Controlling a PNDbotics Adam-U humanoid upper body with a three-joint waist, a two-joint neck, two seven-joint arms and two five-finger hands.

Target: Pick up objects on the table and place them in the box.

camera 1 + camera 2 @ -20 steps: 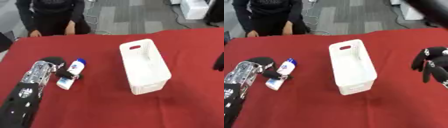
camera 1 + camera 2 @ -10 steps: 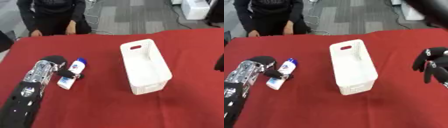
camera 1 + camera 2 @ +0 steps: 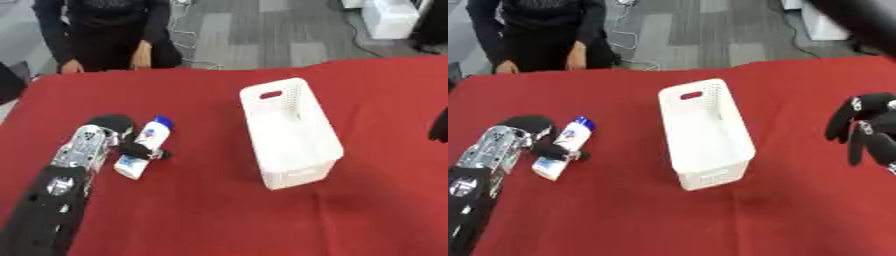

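Observation:
A white bottle (image 3: 144, 145) with a blue cap lies on the red table (image 3: 192, 210), left of centre, cap pointing away from me. My left hand (image 3: 98, 135) lies along the bottle's left side. Its dark fingers curl by the bottle's upper part and its thumb (image 3: 145, 151) crosses over the bottle's lower half. The white perforated box (image 3: 289, 134) stands in the middle of the table, open side up, with nothing visible inside. My right hand (image 3: 866, 129) hovers at the far right, fingers hanging relaxed, holding nothing.
A person in dark clothes sits at the table's far edge (image 3: 105, 35), hands by that edge and away from the objects. Grey floor and white equipment (image 3: 389, 20) lie beyond the table.

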